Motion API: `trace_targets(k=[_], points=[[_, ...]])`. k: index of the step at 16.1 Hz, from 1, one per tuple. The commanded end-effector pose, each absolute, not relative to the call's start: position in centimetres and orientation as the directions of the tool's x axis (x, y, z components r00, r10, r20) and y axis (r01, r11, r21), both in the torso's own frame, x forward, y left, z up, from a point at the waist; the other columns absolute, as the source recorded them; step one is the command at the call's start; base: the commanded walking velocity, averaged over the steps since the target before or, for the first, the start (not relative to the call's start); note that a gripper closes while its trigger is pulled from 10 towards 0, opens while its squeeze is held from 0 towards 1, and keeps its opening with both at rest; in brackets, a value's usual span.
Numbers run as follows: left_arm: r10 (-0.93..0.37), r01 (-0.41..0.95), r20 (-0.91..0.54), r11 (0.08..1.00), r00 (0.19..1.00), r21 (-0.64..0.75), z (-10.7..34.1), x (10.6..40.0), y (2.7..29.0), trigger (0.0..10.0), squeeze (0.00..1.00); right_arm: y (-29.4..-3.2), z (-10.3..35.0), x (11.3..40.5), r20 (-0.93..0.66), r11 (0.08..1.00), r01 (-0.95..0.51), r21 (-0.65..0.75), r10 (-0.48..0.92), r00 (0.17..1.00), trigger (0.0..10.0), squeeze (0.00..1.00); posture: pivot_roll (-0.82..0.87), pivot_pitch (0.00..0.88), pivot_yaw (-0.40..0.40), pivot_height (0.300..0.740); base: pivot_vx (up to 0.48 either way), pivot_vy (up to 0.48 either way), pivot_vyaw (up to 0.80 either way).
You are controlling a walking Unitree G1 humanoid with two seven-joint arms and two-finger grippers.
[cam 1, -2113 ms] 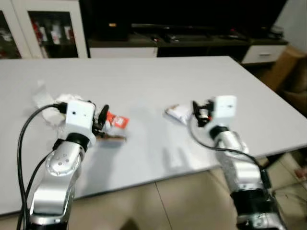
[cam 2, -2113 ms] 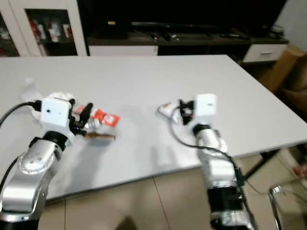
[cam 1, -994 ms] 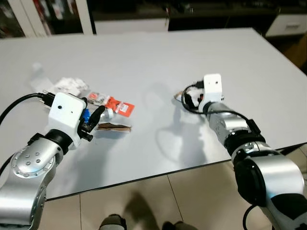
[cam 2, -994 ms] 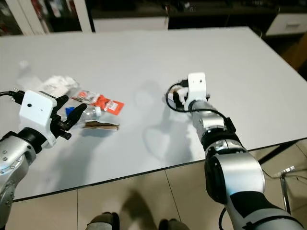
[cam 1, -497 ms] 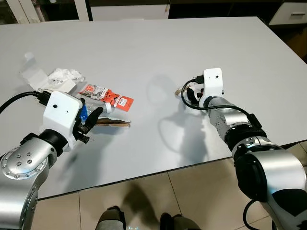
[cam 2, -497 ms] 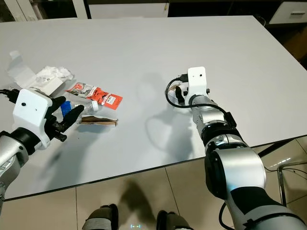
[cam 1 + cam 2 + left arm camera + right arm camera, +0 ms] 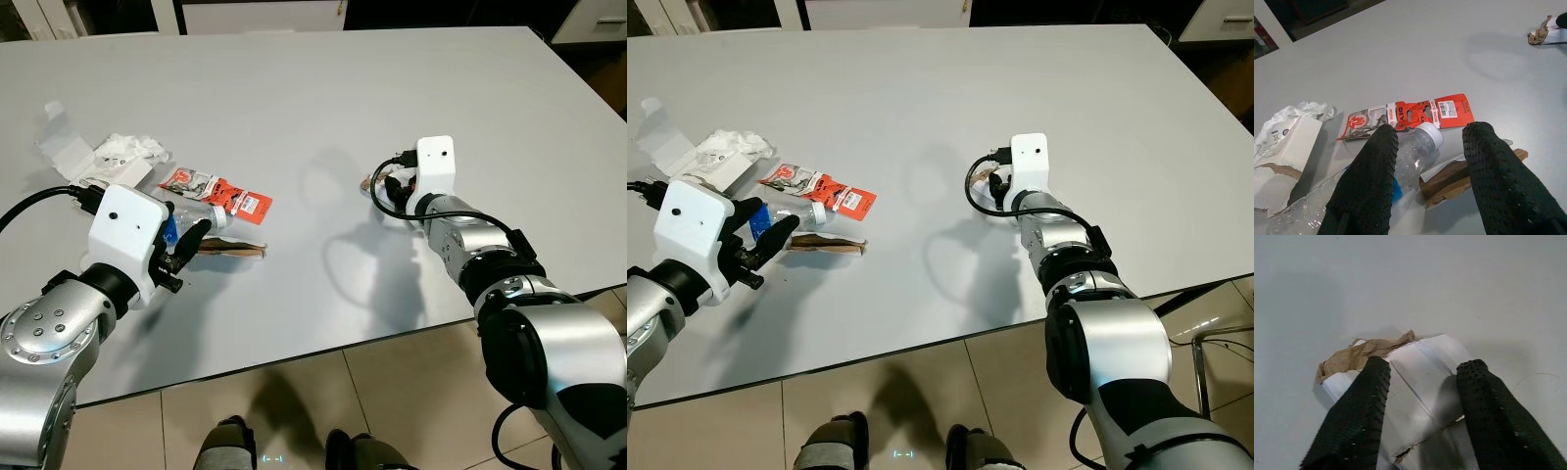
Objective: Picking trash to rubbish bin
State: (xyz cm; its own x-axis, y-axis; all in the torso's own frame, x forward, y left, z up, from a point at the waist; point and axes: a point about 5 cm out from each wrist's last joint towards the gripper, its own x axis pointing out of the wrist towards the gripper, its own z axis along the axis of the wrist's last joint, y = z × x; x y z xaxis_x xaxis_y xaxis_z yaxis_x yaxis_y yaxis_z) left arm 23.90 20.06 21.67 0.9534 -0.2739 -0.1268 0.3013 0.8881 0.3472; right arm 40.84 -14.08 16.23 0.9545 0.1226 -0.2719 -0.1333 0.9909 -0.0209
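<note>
The left gripper (image 7: 1427, 161) hovers low at the left of the frame, jaws spread wide and empty, straddling the clear plastic bottle (image 7: 1415, 152) — beside it lie the red packet (image 7: 217, 190) and a brown wrapper (image 7: 233, 250). Right of centre on the tabletop (image 7: 323, 88), the right gripper (image 7: 1422, 396) has its jaws parted around the crumpled white carton (image 7: 1415, 382), not clamped. Since half a second ago both arms have barely shifted; the trash lies where it was.
</note>
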Motion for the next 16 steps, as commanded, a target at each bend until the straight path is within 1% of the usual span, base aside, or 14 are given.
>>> trace_targets(k=[1,8,10,12,13,14,15,16], points=[[-0.290,0.317,-0.129,0.880,0.948,0.353,21.9,23.7,19.8,10.0,0.00,-14.8,15.3,40.5,-0.323,0.993,-0.118,-0.009,0.109,0.940,0.0,0.00,0.22,0.219,-0.107,0.740,0.000,0.000,0.00],[-0.268,0.296,-0.126,0.888,0.955,0.351,21.6,24.1,19.7,10.0,0.00,-14.9,15.4,40.5,-0.314,0.991,-0.115,0.061,0.129,0.941,0.0,0.00,0.22,0.187,-0.113,0.740,0.000,0.000,0.00],[-0.231,0.272,-0.160,0.909,0.960,0.317,20.8,24.4,19.9,10.0,0.00,-15.2,15.5,40.6,-0.294,0.987,-0.090,0.136,0.127,0.947,0.0,0.00,0.20,0.158,-0.100,0.740,0.000,0.000,0.00],[-0.219,0.264,-0.171,0.909,0.961,0.322,20.4,24.8,20.0,10.0,0.00,-15.3,15.8,40.6,-0.273,0.983,-0.091,0.158,0.132,0.953,0.0,0.00,0.18,0.124,-0.079,0.740,0.000,0.000,0.00],[-0.205,0.257,-0.190,0.913,0.960,0.317,20.0,25.3,20.2,10.0,0.00,-15.4,16.3,40.8,-0.230,0.982,-0.110,0.156,0.145,0.962,0.0,0.00,0.16,0.100,-0.078,0.740,0.000,0.000,0.00],[-0.188,0.245,-0.199,0.917,0.962,0.315,19.7,26.3,20.3,10.0,0.00,-15.8,16.4,40.8,-0.207,0.983,-0.114,0.142,0.142,0.968,0.5,0.00,0.13,0.075,-0.075,0.740,0.000,0.000,0.00],[-0.177,0.239,-0.203,0.909,0.963,0.341,19.7,27.2,20.3,10.0,0.00,-16.3,16.2,40.6,-0.200,0.986,-0.122,0.111,0.142,0.969,8.1,0.00,0.11,0.054,-0.074,0.740,0.000,0.000,0.00],[-0.171,0.234,-0.202,0.907,0.964,0.350,19.7,28.1,20.3,10.0,0.00,-16.6,15.7,40.2,-0.177,0.979,-0.150,0.140,0.174,0.969,10.0,0.00,0.09,0.041,-0.075,0.740,0.000,0.000,0.00]])
